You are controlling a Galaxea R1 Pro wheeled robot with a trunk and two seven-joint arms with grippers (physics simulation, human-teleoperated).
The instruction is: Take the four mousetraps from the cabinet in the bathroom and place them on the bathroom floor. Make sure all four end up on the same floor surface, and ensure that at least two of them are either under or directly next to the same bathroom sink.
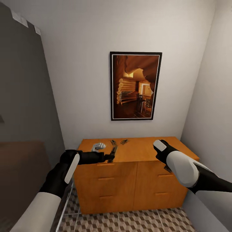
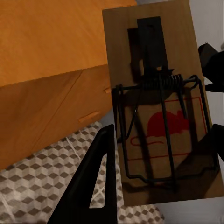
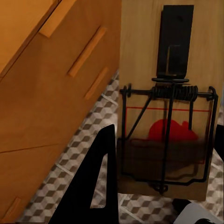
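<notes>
A dark panel and a white wall flanked the cabinet (image 1: pixel 129 167). Two mousetraps (image 1: pixel 118 141) lay near its top's back edge beside a grey object (image 1: pixel 98 147), hard to make out. The left gripper (image 1: pixel 108 157) pinched a mousetrap (image 2: pixel 158 102) at the front edge. The right gripper (image 3: pixel 154 182), hidden behind its forearm, clamped another mousetrap (image 3: pixel 168 107) above the bathroom floor (image 1: pixel 145 222).

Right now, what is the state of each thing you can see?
left gripper: shut on a mousetrap, held off the cabinet.
right gripper: shut on a second mousetrap, above the bathroom floor.
two other mousetraps: lying on the cabinet top.
cabinet: drawers closed.
grey object: resting on the cabinet top.
</notes>
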